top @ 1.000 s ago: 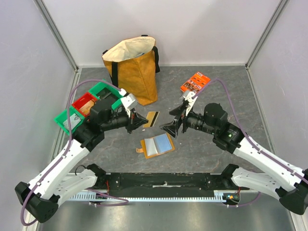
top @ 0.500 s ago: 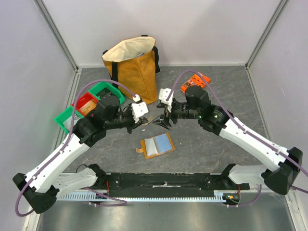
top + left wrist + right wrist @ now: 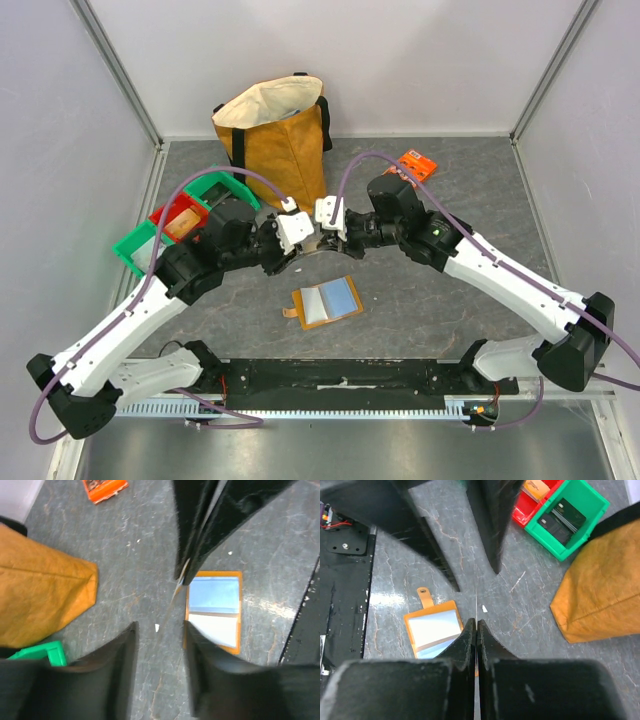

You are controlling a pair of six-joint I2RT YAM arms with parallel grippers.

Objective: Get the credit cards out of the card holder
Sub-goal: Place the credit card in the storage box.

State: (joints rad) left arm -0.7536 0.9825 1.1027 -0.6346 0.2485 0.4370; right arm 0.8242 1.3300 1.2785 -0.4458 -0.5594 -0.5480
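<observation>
Clamping credit card (image 3: 476, 600) edge-on in closed right gripper (image 3: 476, 624) above open card holder (image 3: 432, 630). Holding left gripper (image 3: 160, 626) jaws parted, empty.

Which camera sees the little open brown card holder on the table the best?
The top external view: the flat tan-brown folding card holder lies open and whole there, nothing covering it. The left wrist view shows it closer, but the left fingers clip its corner. The right wrist view hides one corner behind the right fingers.
</observation>
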